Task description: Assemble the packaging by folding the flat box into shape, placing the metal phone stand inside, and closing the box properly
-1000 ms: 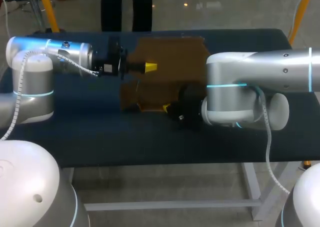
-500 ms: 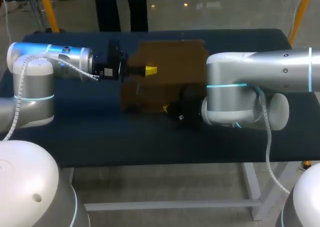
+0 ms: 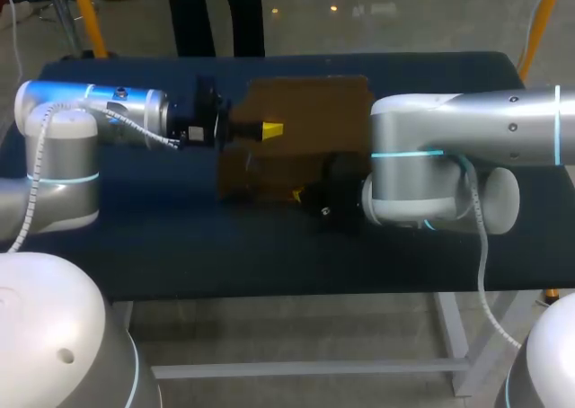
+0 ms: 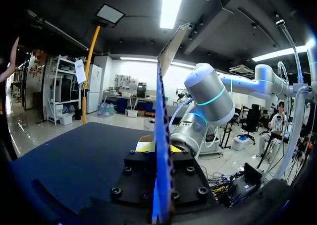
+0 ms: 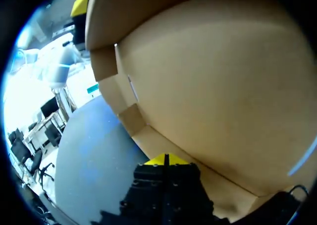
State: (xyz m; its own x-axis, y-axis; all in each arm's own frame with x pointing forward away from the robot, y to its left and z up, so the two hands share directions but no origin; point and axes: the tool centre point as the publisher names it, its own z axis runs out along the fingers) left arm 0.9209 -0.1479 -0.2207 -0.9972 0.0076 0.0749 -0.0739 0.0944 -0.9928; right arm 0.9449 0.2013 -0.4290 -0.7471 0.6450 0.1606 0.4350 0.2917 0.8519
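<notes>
1. my left claw is clamped on a raised panel of the cardboard box. the card runs edge-on between my two yellow tips, so i hold it from both sides.
2. my right claw sits at the box's near edge, low by the table. its tips are drawn tight together with barely a line between them, and i cannot tell whether a layer of card is caught there.
3. the box lies mid-table between my arms, only partly folded by the look of it. the metal phone stand shows in no view.
4. to fold well, i judge the left should swing the panel about its crease rather than drag it, so the card bends on the score and not beside it.
5. the right should be the anchor, pinning the base so the whole box neither slides nor lifts.
6. the grip should be firm but not crushing, since thin card may dent or tear at the tips.
7. mind the small side flaps, which could snag as the walls come up.
</notes>
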